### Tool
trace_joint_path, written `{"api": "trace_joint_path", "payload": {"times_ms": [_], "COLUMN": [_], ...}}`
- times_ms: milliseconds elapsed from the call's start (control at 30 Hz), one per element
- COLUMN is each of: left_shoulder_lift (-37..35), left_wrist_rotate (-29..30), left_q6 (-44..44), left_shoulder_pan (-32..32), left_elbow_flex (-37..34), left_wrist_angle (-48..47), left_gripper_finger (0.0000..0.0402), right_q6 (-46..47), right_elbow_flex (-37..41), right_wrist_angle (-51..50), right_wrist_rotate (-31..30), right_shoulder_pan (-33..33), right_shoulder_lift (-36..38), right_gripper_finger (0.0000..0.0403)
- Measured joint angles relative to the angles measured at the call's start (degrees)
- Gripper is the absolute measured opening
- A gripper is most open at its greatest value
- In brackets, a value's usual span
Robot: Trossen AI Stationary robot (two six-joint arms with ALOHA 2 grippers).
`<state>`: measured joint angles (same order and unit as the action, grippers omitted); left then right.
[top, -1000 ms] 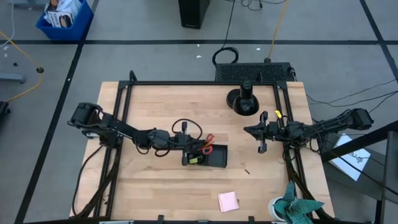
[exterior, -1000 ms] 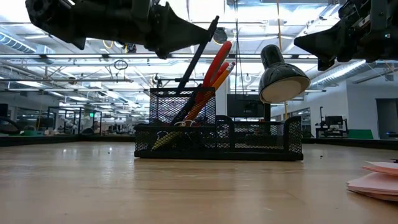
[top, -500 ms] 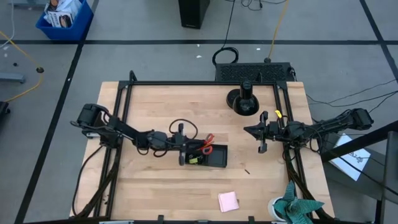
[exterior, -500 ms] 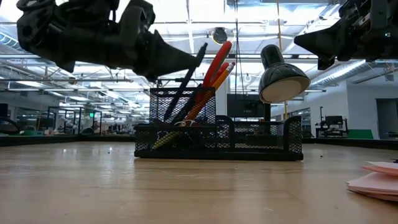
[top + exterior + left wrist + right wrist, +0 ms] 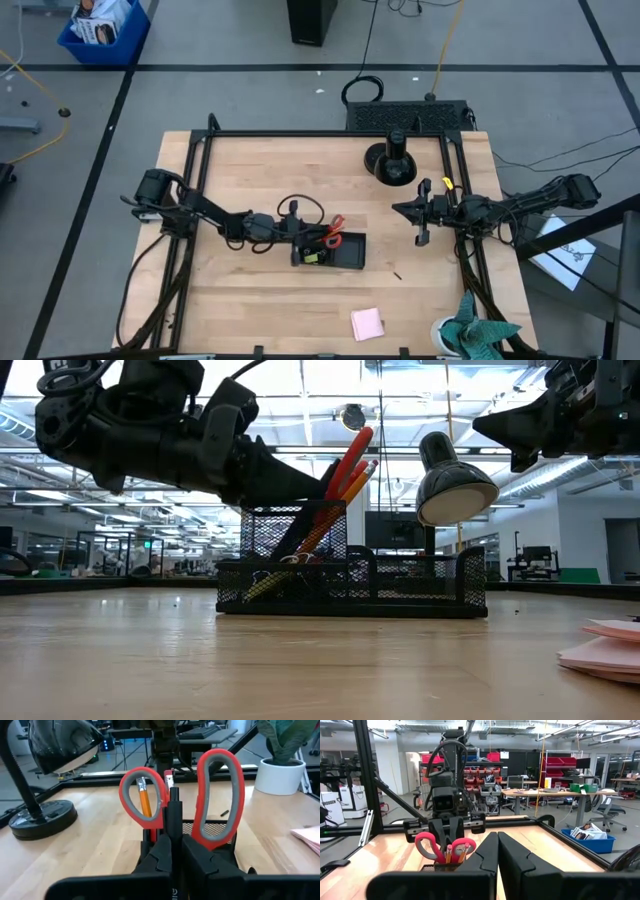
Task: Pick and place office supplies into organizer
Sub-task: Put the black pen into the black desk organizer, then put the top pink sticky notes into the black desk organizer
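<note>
The organizer (image 5: 345, 255), a black mesh tray with a taller cup at its left end (image 5: 295, 530), sits mid-table. Red-handled scissors (image 5: 215, 795) and orange pencils (image 5: 144, 800) stand slanted in the cup. My left gripper (image 5: 297, 233) hovers level just above the cup's rim (image 5: 312, 480), shut on a dark pen (image 5: 173, 802). A pink sticky-note pad (image 5: 367, 323) lies flat near the front edge. My right gripper (image 5: 398, 209) hangs shut and empty over the table's right part. My left gripper pinches the dark pen near its upper end (image 5: 173, 812) between its two fingers. The fingers lie almost level and come from the table's left. The pen slants down from the fingers into the organizer's cup (image 5: 288, 540), among the scissors and pencils; its lower end is hidden by the mesh.
A black desk lamp on a round base (image 5: 392, 160) stands at the back, right of centre. A green plant in a white pot (image 5: 470, 335) sits at the front right corner. A tiny dark piece (image 5: 398, 275) lies right of the organizer. A black frame (image 5: 195, 200) runs along the table's edges.
My left gripper has sunk toward the organizer's cup, still shut on the dark pen. The pen, whose top stood above the scissors' handles, has slid down into the cup and now ends below them. The scissors and pencils have stayed where they were.
</note>
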<state>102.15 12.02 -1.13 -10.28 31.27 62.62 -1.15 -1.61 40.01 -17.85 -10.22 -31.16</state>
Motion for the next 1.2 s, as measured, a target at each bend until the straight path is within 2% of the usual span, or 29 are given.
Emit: {"api": "trace_joint_path", "payload": {"times_ms": [200, 433, 667, 733, 800, 933, 1067, 1133, 1200], "left_shoulder_lift": [0.0, 0.0, -4.3, -8.0, -13.7, -24.0, -25.3, -24.8, -23.5], "left_wrist_rotate": [3.1, 3.4, 4.0, 6.1, 8.1, 14.4, 19.4, 19.8, 20.0], "left_q6": [1.1, 0.0, -2.6, -3.4, -2.7, 0.8, 7.3, 10.5, 13.5], "left_shoulder_pan": [0.0, 0.0, -0.7, -1.8, -3.4, -9.2, -16.3, -19.6, -22.4], "left_elbow_flex": [0.0, 0.0, 0.0, 0.0, 0.1, 5.8, 14.5, 17.5, 19.2], "left_wrist_angle": [0.2, 1.0, -0.2, -1.9, -7.6, -32.5, -56.2, -60.8, -60.5], "left_gripper_finger": [0.0075, 0.0156, 0.0195, 0.0196, 0.0196, 0.0183, 0.0129, 0.0091, 0.0051], "right_q6": [-0.1, -0.1, -0.1, -0.1, -0.1, -0.1, -0.1, -0.1, 0.0], "right_elbow_flex": [0.0, 0.0, 0.0, 0.0, 0.0, 0.0, 0.0, 0.0, 0.0], "right_wrist_angle": [-0.1, -0.2, -0.3, -0.4, -0.5, -1.5, -1.7, -1.7, -1.7], "right_wrist_rotate": [0.0, 0.0, 0.0, 0.0, 0.0, 0.0, 0.0, 0.0, 0.0], "right_shoulder_pan": [0.0, 0.0, 0.0, 0.0, 0.0, 0.0, 0.0, 0.0, 0.0], "right_shoulder_lift": [0.0, 0.0, 0.0, 0.0, 0.0, 0.0, 0.0, 0.0, 0.0], "right_gripper_finger": [0.0002, 0.0002, 0.0002, 0.0002, 0.0002, 0.0002, 0.0002, 0.0002, 0.0002]}}
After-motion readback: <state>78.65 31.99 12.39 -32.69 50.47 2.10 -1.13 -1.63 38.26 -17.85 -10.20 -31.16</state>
